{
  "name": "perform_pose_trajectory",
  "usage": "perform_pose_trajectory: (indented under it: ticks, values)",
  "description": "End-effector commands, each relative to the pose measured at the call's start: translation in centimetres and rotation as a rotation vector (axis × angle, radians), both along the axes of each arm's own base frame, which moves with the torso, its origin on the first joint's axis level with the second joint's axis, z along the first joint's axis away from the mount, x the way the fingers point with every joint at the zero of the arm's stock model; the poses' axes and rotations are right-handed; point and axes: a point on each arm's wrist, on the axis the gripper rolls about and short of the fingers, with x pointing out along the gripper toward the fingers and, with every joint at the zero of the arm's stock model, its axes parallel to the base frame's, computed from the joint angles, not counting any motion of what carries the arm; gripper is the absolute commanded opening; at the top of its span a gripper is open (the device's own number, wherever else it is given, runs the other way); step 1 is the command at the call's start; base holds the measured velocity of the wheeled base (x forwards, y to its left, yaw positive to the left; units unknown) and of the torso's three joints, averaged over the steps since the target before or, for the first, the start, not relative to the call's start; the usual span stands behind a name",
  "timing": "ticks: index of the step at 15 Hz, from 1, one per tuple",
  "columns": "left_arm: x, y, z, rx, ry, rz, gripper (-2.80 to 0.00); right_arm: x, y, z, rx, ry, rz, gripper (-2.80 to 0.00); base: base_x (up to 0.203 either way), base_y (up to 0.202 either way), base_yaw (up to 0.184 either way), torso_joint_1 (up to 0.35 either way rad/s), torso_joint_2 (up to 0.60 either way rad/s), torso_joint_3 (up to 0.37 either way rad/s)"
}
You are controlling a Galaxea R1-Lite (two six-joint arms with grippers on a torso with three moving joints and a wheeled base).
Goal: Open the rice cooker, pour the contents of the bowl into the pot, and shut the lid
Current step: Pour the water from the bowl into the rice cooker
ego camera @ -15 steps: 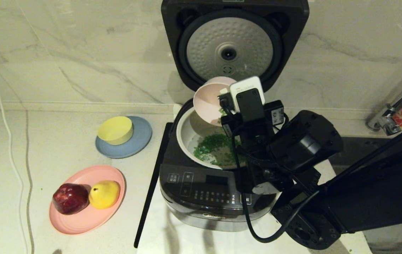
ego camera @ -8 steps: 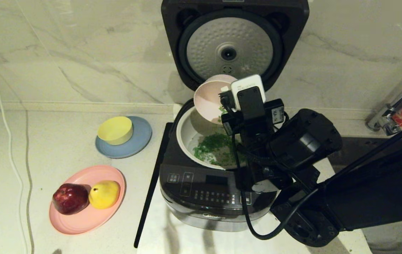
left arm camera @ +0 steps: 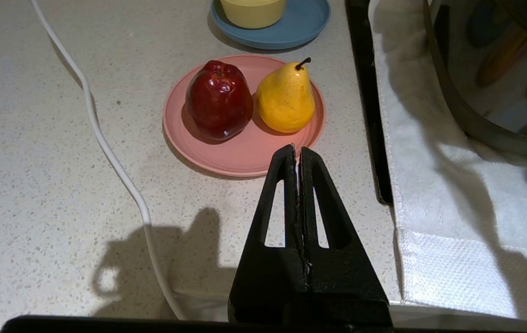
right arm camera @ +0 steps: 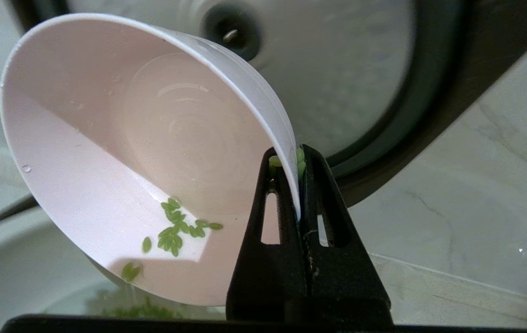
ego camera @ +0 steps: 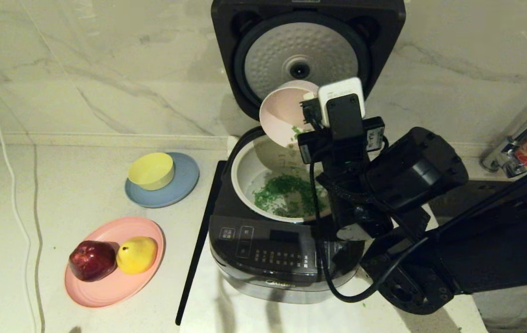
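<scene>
Pink bowl (ego camera: 284, 115), pinched at its rim by right hand (right arm camera: 286, 159), now higher above pot (ego camera: 244, 173).

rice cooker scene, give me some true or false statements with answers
1. The lid is open. True.
2. The bowl is completely empty. False: a few green bits cling inside.
3. The right gripper is shut on the bowl's rim. True.
4. The pot holds no green bits. False: a pile lies on its bottom.
5. The left gripper holds the pear. False: it is shut on nothing, near the pink plate.
</scene>
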Motion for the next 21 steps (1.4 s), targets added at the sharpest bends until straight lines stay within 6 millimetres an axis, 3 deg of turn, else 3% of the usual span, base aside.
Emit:
perform_pose_trajectory:
  ticks: [1, 4, 7, 10, 13, 17, 21]
  values:
    - [0.1, 0.0, -0.2, 0.001, 0.007, 0.0, -2.8, -0.4, -0.7, 0.7, 0.034, -0.011, 0.003, -2.8, 0.0, 0.0, 0.0, 0.0, 0.0, 0.0]
    - [0.1, 0.0, -0.2, 0.001, 0.007, 0.0, -2.8, -0.3, -1.0, 0.8, 0.044, -0.014, 0.004, -2.8, 0.0, 0.0, 0.0, 0.0, 0.0, 0.0]
    - [0.1, 0.0, -0.2, 0.001, 0.007, 0.0, -2.8, -0.2, -0.5, -1.9, -0.01, 0.049, 0.02, -2.8, 0.0, 0.0, 0.0, 0.0, 0.0, 0.0]
    - [0.1, 0.0, -0.2, 0.001, 0.007, 0.0, -2.8, 0.0, -0.5, 0.2, 0.037, -0.004, 0.01, -2.8, 0.0, 0.0, 0.0, 0.0, 0.0, 0.0]
    - [0.1, 0.0, -0.2, 0.001, 0.007, 0.0, -2.8, -0.1, 0.0, -3.3, -0.055, 0.079, 0.02, -2.8, 0.0, 0.0, 0.0, 0.0, 0.0, 0.0]
    - [0.1, 0.0, -0.2, 0.001, 0.007, 0.0, -2.8, 0.1, 0.0, -1.1, -0.001, 0.024, 0.009, -2.8, 0.0, 0.0, 0.0, 0.0, 0.0, 0.0]
    - [0.1, 0.0, -0.2, 0.001, 0.007, 0.0, -2.8, -2.3, -0.4, 2.1, 0.049, -0.02, 0.003, -2.8, 0.0, 0.0, 0.0, 0.0, 0.0, 0.0]
